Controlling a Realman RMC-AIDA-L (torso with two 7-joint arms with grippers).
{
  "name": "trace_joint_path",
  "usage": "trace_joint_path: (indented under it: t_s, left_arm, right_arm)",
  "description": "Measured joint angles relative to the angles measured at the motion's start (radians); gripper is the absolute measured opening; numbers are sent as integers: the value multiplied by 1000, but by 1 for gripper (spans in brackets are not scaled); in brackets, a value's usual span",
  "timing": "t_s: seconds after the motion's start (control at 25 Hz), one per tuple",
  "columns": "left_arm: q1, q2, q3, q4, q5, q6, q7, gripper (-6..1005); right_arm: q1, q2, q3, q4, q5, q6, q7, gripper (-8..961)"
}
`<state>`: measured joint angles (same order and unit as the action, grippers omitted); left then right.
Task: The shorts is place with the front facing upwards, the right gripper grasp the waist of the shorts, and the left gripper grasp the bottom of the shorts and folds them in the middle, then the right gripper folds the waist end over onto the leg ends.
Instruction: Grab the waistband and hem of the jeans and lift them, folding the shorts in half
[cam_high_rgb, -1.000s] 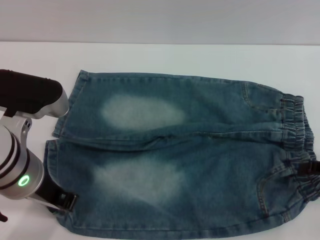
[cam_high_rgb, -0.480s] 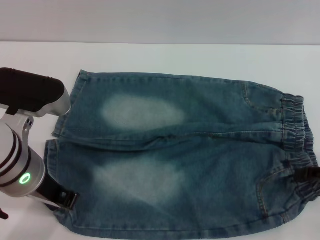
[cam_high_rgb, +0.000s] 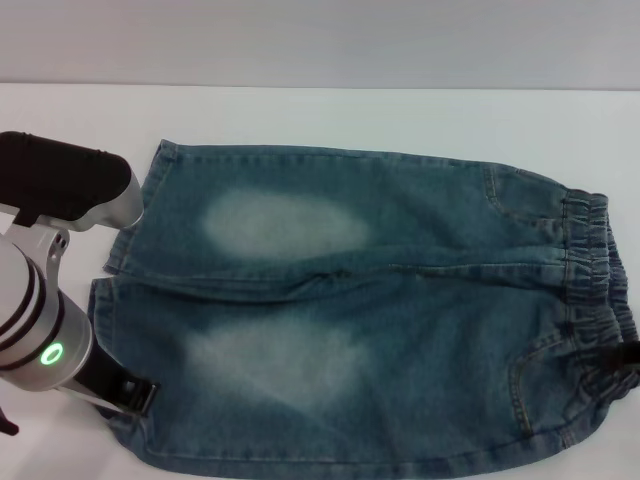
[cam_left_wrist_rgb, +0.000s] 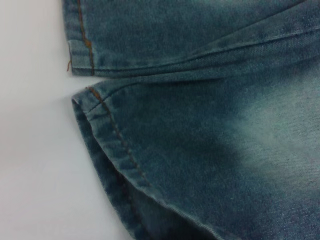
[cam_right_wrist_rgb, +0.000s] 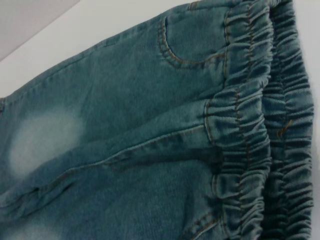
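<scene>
The blue denim shorts (cam_high_rgb: 380, 300) lie flat, front up, on the white table (cam_high_rgb: 350, 115). The ruched waist (cam_high_rgb: 590, 290) is at the right and the leg ends (cam_high_rgb: 100, 320) are at the left. My left gripper (cam_high_rgb: 133, 394), on the arm with the green ring, sits at the near leg's hem corner. The left wrist view shows that stitched hem (cam_left_wrist_rgb: 107, 135) close up, its edge slightly raised off the table. Only a black tip of my right gripper (cam_high_rgb: 628, 357) shows at the near end of the waist. The right wrist view looks onto the gathered waistband (cam_right_wrist_rgb: 260, 125).
My left arm's black upper housing (cam_high_rgb: 60, 190) hangs over the table beside the far leg's hem. The table's back edge meets a grey wall (cam_high_rgb: 320, 40). Bare white table surrounds the shorts at the back and left.
The right gripper's black tip has slid rightward and nearer, almost out of the head view. The near end of the waistband has bunched a little. The left arm has shifted only slightly.
</scene>
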<state>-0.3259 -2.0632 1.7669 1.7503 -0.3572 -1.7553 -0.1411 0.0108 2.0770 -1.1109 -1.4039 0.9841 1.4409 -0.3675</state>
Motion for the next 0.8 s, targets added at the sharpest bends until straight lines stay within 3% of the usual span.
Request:
trace_joint_path:
  t_s: [0.16, 0.48, 0.8]
  left_arm:
    - [0, 0, 0, 0, 0, 1, 0, 43]
    - [3, -1, -4, 2, 0, 10, -1, 42]
    - [27, 2, -22, 4, 0, 91, -1, 42]
  right_arm:
    - [0, 0, 2, -5, 1, 0, -2, 298]
    - [4, 0, 4, -9, 12, 0, -17, 6]
    - [5, -1, 19, 11, 116, -15, -73, 6]
